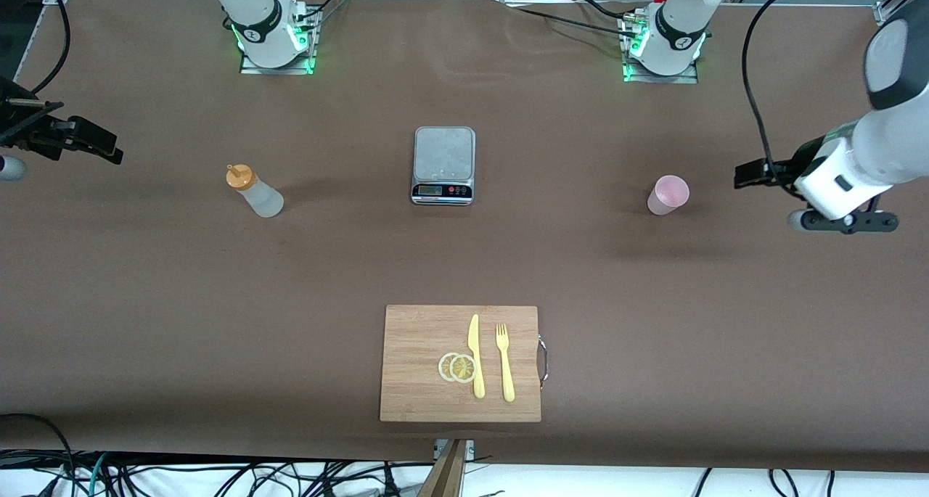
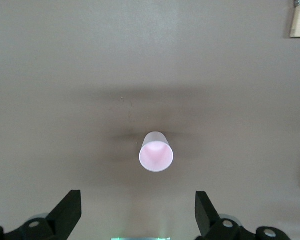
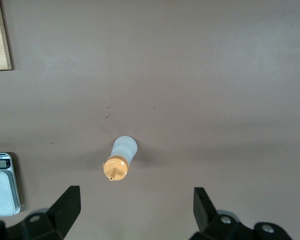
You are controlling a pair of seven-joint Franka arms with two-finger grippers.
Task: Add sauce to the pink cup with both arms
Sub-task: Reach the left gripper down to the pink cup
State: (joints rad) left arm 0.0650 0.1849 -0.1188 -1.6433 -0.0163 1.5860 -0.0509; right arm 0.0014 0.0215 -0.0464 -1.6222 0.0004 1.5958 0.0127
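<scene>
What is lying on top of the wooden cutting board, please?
On the cutting board lie two lemon slices, overlapping each other, a yellow knife and a yellow fork side by side. The part of one slice under the other is hidden.

No legible text appeared anywhere in the scene. The kitchen scale [image 1: 443,165] at the centre of the frame carried a small display [image 1: 427,190] along its lower edge, but no digits could be made out on it. Round marks on the black bands of the two arm bases [image 1: 270,38] at the top of the frame were too small to read.
</scene>
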